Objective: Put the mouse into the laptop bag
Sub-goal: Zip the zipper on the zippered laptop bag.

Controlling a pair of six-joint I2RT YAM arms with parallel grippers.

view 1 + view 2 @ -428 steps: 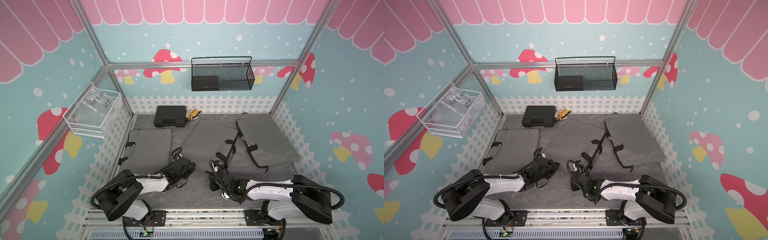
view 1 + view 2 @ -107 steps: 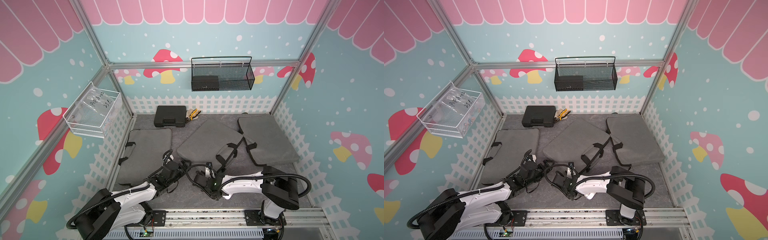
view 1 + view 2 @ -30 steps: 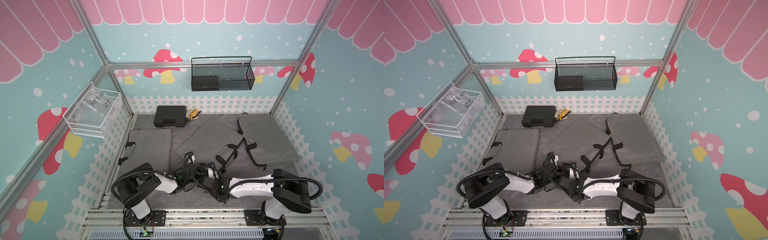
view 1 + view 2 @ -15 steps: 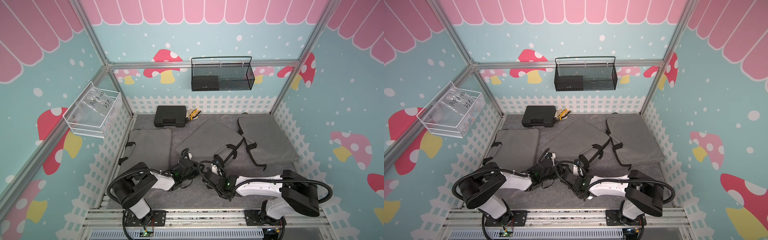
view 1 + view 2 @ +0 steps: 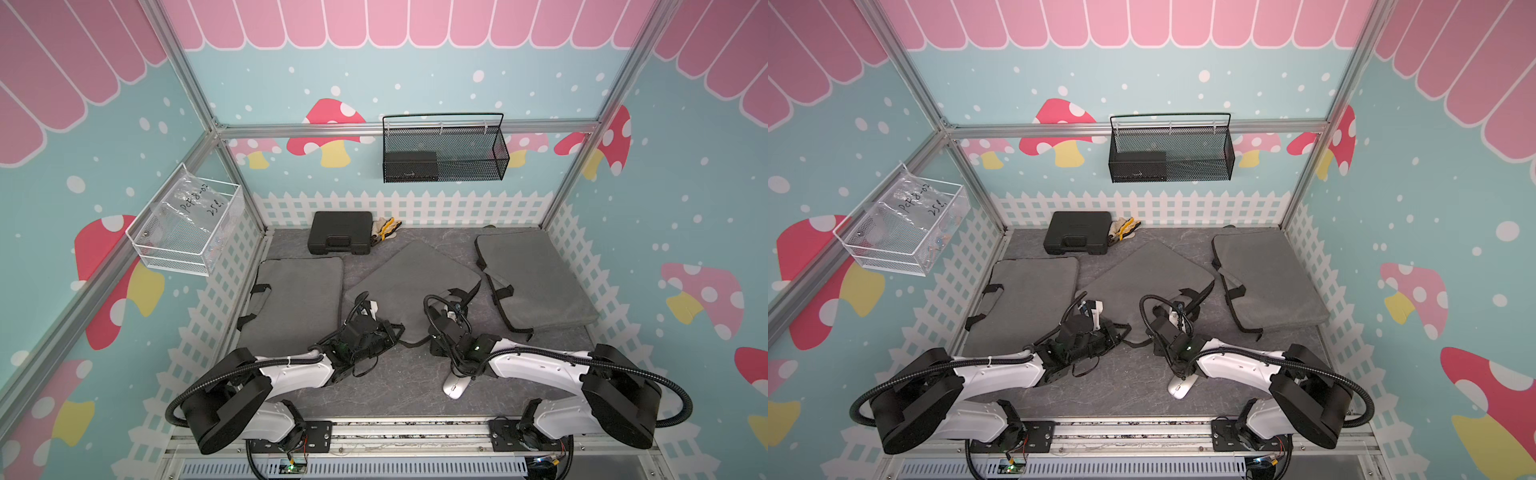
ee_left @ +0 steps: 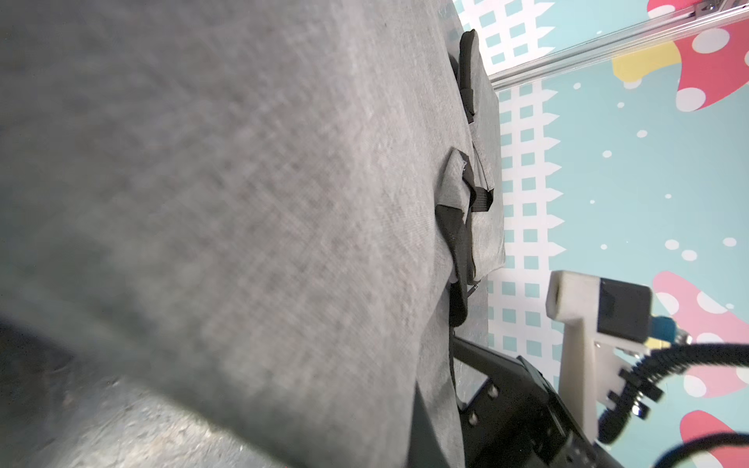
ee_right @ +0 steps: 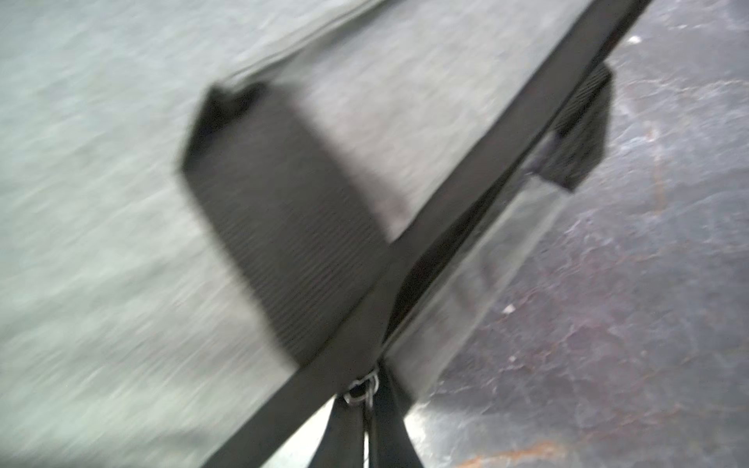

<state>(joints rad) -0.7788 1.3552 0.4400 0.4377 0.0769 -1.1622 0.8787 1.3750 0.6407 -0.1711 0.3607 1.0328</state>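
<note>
The mouse (image 5: 454,385) is lying on the desk (image 5: 386,395) at 6 o'clock, outside the middle laptop bag (image 5: 411,278). The right gripper (image 7: 367,401) is pinching its zipper pull (image 7: 360,389) in closed jaws. The left gripper (image 5: 386,332) is clamping its 6 o'clock corner. The 12 o'clock mesh basket (image 5: 478,166) is holding a black box (image 5: 410,164).

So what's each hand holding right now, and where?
Right hand pinches the zipper pull of the middle laptop bag; left hand seems clamped on its near edge.
</note>
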